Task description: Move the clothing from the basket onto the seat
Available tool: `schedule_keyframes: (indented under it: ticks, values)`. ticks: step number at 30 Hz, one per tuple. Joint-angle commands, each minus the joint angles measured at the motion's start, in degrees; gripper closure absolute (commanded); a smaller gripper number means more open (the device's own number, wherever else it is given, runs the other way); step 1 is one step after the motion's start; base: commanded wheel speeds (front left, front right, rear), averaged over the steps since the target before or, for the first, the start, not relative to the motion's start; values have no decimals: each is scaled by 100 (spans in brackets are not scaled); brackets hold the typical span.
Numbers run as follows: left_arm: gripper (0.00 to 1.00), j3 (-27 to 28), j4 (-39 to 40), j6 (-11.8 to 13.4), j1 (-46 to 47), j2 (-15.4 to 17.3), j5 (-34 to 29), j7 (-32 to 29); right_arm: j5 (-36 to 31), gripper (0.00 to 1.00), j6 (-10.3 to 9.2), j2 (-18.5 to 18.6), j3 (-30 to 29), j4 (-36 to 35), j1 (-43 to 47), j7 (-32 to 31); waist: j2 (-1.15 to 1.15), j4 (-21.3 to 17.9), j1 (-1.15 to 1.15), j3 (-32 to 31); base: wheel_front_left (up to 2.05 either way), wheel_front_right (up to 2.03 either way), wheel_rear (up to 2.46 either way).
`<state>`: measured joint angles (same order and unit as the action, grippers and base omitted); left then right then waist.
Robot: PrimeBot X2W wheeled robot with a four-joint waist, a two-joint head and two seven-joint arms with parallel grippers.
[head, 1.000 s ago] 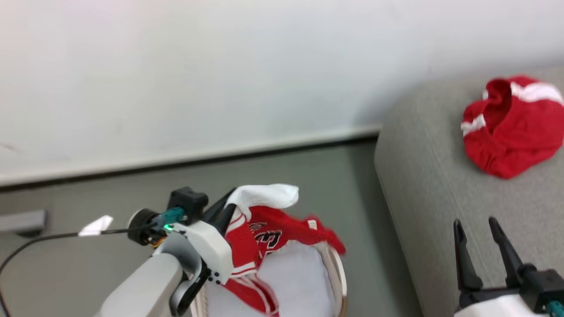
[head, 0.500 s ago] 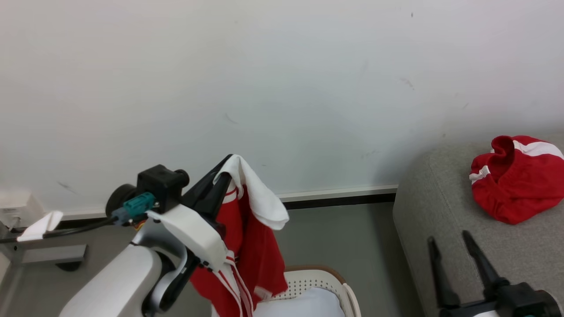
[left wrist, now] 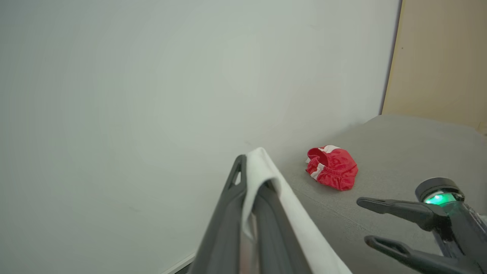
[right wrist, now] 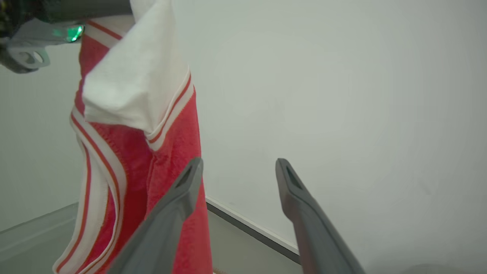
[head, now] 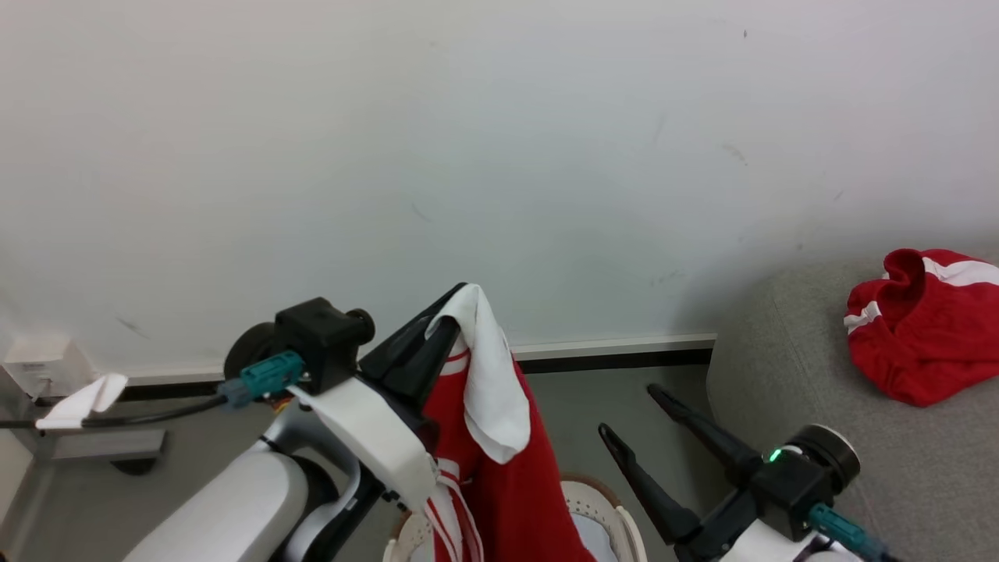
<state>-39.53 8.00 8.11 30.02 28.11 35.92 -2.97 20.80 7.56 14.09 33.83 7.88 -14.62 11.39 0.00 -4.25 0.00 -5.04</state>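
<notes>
Centre frame, left claw [head: 451, 304] grips a garment [head: 507, 484] above, seemingly, the basket [head: 605, 507]; right claw [head: 629, 409], lower right, stands spread open.

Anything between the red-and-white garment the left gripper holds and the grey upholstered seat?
Yes: the open right gripper hangs in the gap between the red-and-white fabric garment, held by the left gripper, and the grey woven seat. A crumpled red garment lies farther along the seat; the near part is bare.
</notes>
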Motion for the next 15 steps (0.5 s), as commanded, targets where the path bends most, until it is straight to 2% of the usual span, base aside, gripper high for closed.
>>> schedule_keyframes:
  ticks: [1, 8, 15]
  values:
    - [100, -48, 59, -36, -62, -39, 17, -27, 198, 0, -15, 207, 282, -90, -277, -75, 0, 21, 0, 8, 0, 0, 0]
    - [100, -401, 93, -257, 44, -320, 47, -91, 1090, 0, -15, 878, 1577, -279, -1348, -336, 0, 113, 0, 20, 0, 0, 0]
    - [100, -840, -14, -610, 154, -583, 68, -208, 1802, 0, -15, 1277, 2792, -116, -2348, -505, 0, 199, 0, 1, 0, 0, 0]
